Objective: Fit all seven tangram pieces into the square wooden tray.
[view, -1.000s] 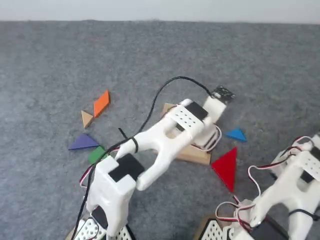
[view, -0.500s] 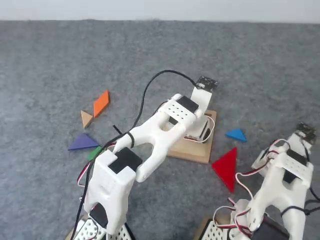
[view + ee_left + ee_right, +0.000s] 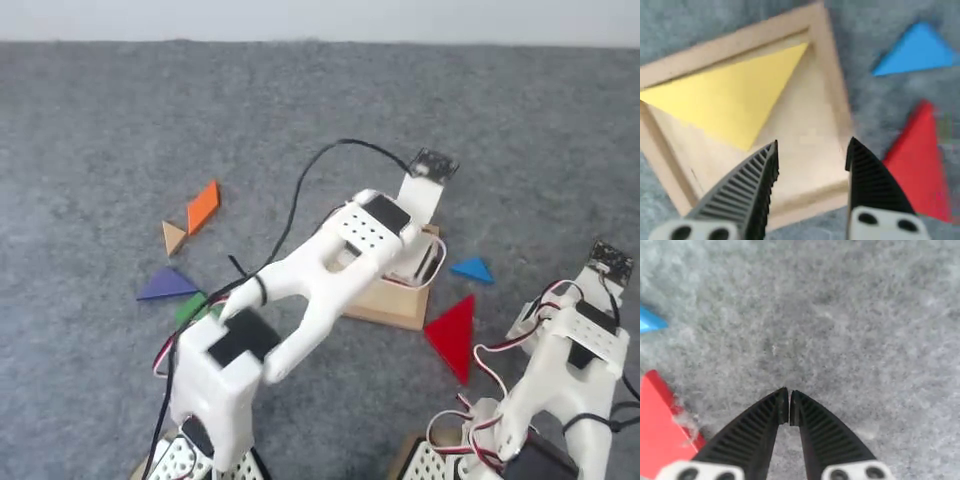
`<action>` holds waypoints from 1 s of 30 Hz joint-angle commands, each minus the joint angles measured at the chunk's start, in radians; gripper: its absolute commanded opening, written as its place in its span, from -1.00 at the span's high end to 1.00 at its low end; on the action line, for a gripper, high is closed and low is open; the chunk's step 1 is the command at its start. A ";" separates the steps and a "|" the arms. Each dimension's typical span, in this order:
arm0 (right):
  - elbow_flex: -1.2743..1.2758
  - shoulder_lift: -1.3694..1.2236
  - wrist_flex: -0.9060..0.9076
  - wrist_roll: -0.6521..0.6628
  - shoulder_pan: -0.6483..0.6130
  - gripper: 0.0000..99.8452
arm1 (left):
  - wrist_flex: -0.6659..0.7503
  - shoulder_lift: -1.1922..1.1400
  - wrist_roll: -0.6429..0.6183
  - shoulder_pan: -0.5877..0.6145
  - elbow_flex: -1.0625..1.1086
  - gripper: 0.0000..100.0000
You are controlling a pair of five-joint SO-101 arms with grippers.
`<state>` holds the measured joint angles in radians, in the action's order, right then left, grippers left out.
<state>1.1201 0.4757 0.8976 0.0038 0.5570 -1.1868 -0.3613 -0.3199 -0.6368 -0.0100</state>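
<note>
High view: the left arm stretches over the square wooden tray [image 3: 398, 308] on the grey worktop [image 3: 500, 120]. The red triangle [image 3: 452, 335] and blue triangle [image 3: 471, 270] lie beside it, while the orange piece [image 3: 203, 206], tan piece [image 3: 173, 237], purple piece [image 3: 166, 286] and green piece [image 3: 192, 310] sit well apart. Left wrist view: the left claw [image 3: 812, 152], spread and empty, hangs above the tray, which holds the yellow triangle [image 3: 735, 95]. Right wrist view: the right claw [image 3: 789, 407], tips pressed together, hovers over the worktop near the red triangle.
</note>
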 commanded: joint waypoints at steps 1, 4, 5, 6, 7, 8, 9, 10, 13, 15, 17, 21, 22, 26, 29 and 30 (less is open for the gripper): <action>-0.003 0.021 -0.013 0.015 0.010 0.96 | 0.063 0.114 -0.005 0.034 0.019 0.56; -0.003 0.021 -0.013 0.015 0.010 0.96 | 0.133 0.060 -0.005 0.087 0.045 0.56; -0.003 0.021 -0.013 0.015 0.010 0.96 | 0.133 0.043 0.000 0.110 0.036 0.56; -0.003 0.021 -0.013 0.015 0.010 0.96 | 0.129 0.028 0.025 0.144 0.019 0.56; -0.003 0.021 -0.015 0.015 0.010 0.96 | 0.118 0.023 0.068 0.178 0.002 0.56; -0.002 0.021 -0.015 0.015 0.010 0.96 | 0.094 0.023 0.114 0.212 -0.015 0.56; -0.002 0.021 -0.015 0.015 0.010 0.96 | 0.061 0.026 0.175 0.245 -0.033 0.56; -0.002 0.021 -0.016 0.015 0.010 0.96 | 0.017 0.034 0.250 0.275 -0.054 0.56; -0.002 0.021 -0.016 0.015 0.010 0.96 | -0.080 0.051 0.437 0.331 -0.077 0.56; -0.002 0.021 -0.016 0.015 0.008 0.96 | -0.097 0.044 0.473 0.358 -0.074 0.56; -0.002 0.021 -0.016 0.015 0.008 0.96 | -0.101 0.012 0.454 0.377 -0.074 0.55; -0.002 0.021 -0.016 0.015 0.008 0.96 | -0.132 -0.103 0.331 0.354 -0.070 0.53; -0.002 0.021 -0.016 0.015 0.008 0.96 | -0.130 -0.127 0.295 0.345 -0.070 0.53; -0.002 0.021 -0.016 0.015 0.008 0.96 | -0.127 -0.173 0.196 0.385 -0.102 0.54; -0.002 0.021 -0.016 0.015 0.008 0.96 | -0.124 -0.166 0.133 0.436 -0.105 0.58; -0.002 0.021 -0.016 0.015 0.008 0.96 | -0.124 -0.164 0.123 0.448 -0.105 0.64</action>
<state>1.1216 0.4757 0.8976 0.0084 0.5585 -1.3019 -0.5424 -0.1450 -0.2317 -0.0744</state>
